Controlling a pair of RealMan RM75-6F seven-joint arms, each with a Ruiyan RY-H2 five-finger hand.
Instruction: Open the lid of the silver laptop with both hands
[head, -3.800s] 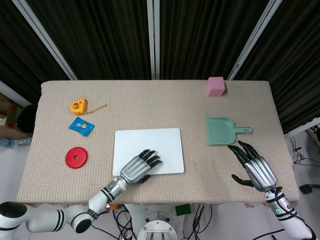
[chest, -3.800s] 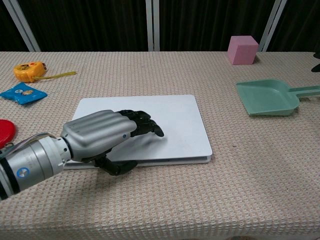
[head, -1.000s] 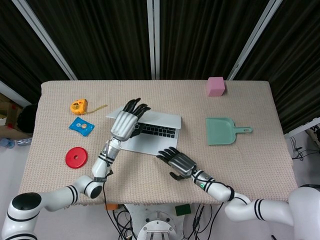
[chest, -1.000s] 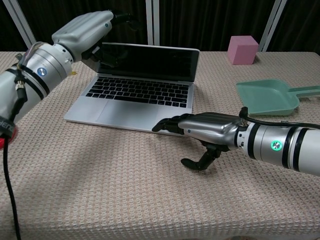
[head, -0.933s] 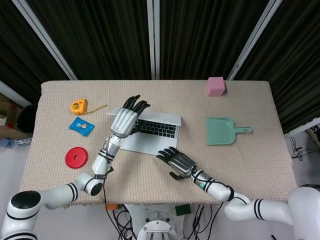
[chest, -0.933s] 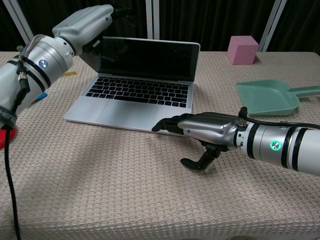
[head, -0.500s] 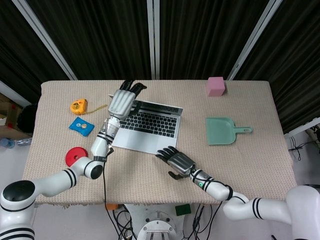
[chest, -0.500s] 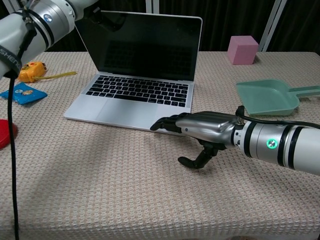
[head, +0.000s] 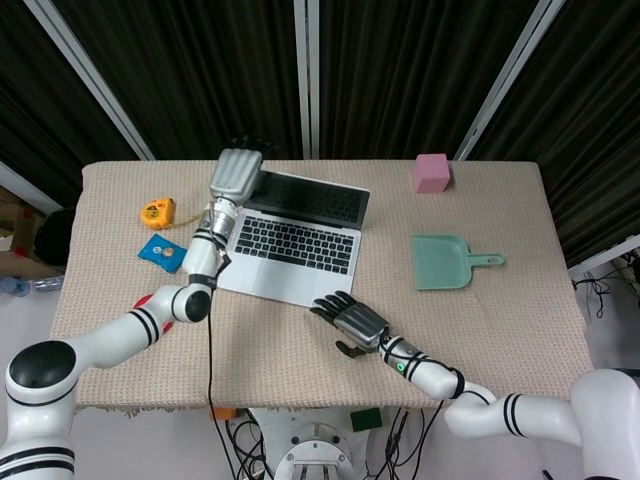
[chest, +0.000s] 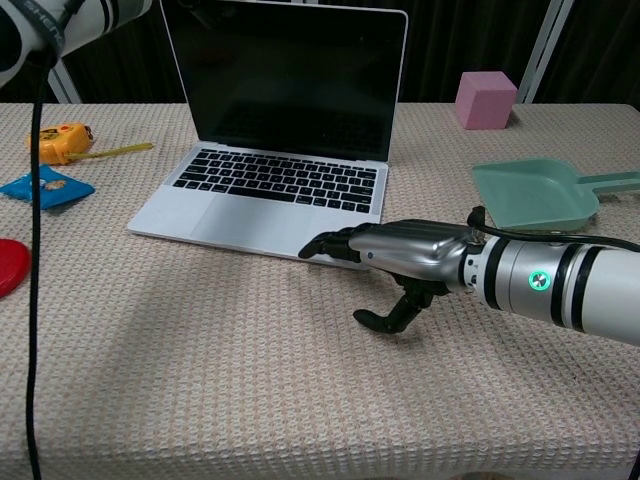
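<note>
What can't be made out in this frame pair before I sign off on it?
- Left hand: head view shows only its back at the laptop lid's top corner, so its grip is hidden; chest view crops it at the top edge.
- Right hand: whether its fingertips touch the laptop's front edge is unclear in both views.
- Red disc: cut by the chest view's left edge.

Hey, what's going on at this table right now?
A two-armed robot is opening a silver laptop. The lid stands nearly upright, screen dark. The left robot hand is at the lid's top left corner, while the right robot hand lies flat with its fingertips on the base's front edge, apparently steadying it. A green dustpan, a pink cube and a tape measure lie untouched around it.
</note>
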